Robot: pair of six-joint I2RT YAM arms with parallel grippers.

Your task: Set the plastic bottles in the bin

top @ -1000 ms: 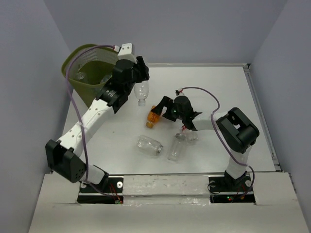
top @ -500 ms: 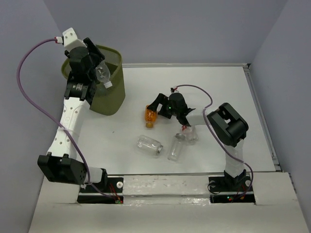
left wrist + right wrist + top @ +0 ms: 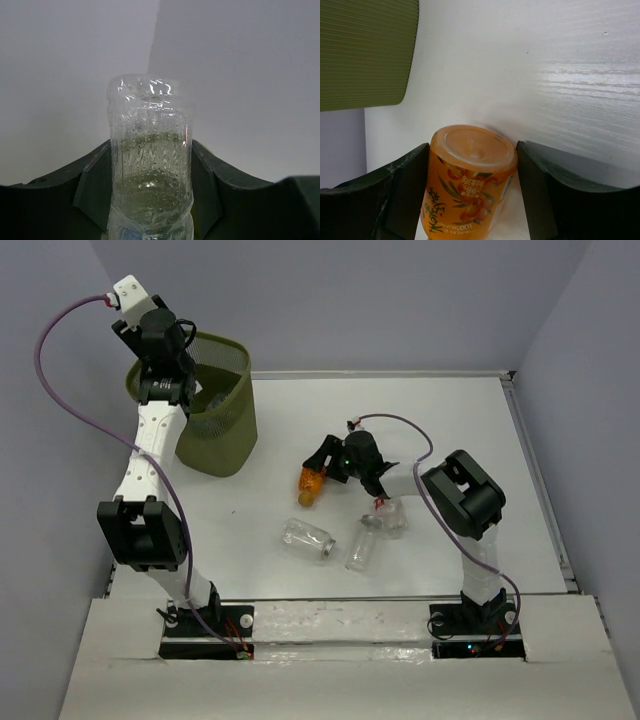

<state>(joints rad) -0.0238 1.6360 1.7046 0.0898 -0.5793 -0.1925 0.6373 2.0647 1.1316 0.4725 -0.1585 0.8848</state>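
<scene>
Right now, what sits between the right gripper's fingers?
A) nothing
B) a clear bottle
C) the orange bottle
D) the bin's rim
C: the right wrist view shows the orange bottle lying on its side between the two fingers of the right gripper.

Left claw (image 3: 150, 175) carried a clear bottle (image 3: 150, 135) to the bin (image 3: 215, 435).
</scene>
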